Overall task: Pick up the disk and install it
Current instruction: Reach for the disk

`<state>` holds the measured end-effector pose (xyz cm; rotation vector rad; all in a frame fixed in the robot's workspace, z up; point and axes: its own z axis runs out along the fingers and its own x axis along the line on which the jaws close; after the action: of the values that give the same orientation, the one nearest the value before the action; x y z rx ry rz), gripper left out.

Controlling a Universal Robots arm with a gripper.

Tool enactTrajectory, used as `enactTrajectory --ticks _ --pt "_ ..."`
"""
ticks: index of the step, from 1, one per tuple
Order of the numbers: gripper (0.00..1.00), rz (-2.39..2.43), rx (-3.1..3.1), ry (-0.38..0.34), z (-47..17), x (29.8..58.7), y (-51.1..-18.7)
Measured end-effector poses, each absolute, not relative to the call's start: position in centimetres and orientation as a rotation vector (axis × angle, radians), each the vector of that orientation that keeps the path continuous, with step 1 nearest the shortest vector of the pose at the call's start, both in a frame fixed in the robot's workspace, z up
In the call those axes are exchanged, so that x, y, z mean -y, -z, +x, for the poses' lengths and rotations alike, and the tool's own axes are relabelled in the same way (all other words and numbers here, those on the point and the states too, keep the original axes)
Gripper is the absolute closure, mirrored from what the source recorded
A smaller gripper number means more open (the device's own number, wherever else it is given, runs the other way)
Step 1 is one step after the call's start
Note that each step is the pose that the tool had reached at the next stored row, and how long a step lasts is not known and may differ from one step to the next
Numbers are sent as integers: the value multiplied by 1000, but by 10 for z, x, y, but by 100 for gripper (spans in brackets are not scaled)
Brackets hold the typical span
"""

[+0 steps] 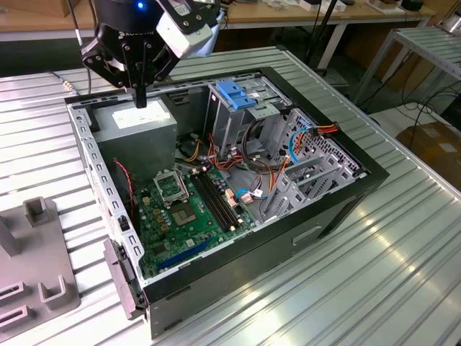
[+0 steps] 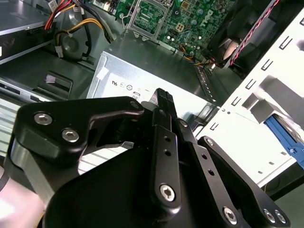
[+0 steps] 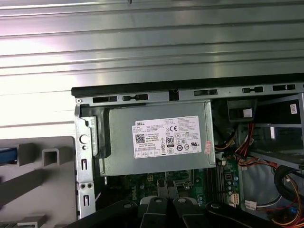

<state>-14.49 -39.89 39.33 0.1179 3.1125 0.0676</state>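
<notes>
The disk [image 3: 5,155] appears as a thin blue edge, probably one carrier rail, at the margin of the first wrist view. It sits in a grey fixture [image 1: 32,277] outside the computer case [image 1: 324,223]. A similar blue piece past the case wall in the second wrist view is likely the same item.

The case lies open on the slatted table [image 1: 403,259], its board and cabling exposed. Its slotted side wall [image 1: 97,162] faces the fixture on the exterior view's left. Inside, in the corner nearest that wall, lies the grey power supply [image 1: 137,122] with its white label uppermost.

The fixture stands on the table just beside the slotted wall, well apart from the drive cage [image 1: 238,115] at the far side of the case.

The gripper [image 1: 140,99] hangs over the power supply, fingers pointing down. The jaws are closed together and grip nothing.

Governing relation: the disk lies sideways from the jaws, across the slotted wall and outside the case, not beneath them. So little of the disk shows that its long axis cannot be told, nor whether it stands on edge or lies flat. The pick-up is judged not yet begun.
</notes>
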Motion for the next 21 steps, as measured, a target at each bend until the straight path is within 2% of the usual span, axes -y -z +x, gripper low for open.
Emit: enactTrajectory --ticks 21 --pt "90 118 -3113 -67 -156 399 -393"
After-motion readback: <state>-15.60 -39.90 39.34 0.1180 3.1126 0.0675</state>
